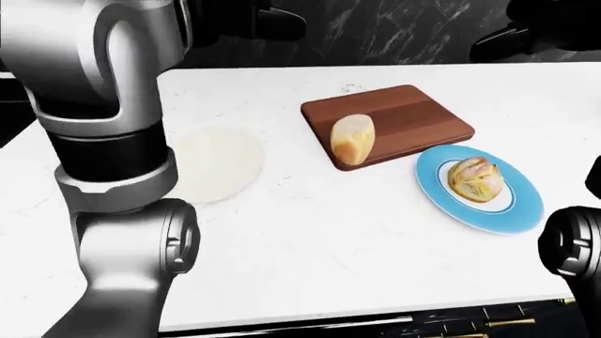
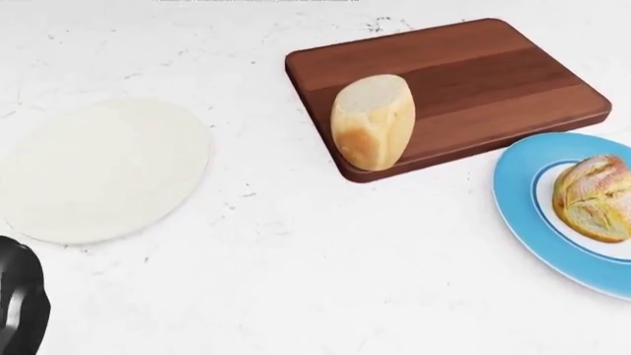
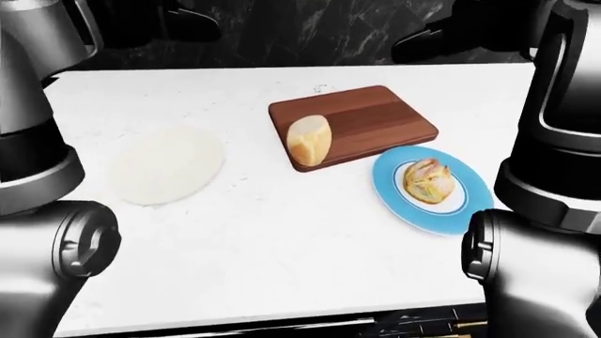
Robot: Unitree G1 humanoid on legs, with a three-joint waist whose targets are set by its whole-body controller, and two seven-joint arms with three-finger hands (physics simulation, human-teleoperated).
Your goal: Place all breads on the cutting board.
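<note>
White marble counter [image 2: 325, 288] fills your view. Your cutting board [image 2: 493, 70] carries one bread loaf [image 2: 373, 122] at its lower-left corner; the second bread [image 2: 595, 198] sits on the blue plate [image 2: 523, 200] just below-right. Your hands' finger states cannot be told.
</note>
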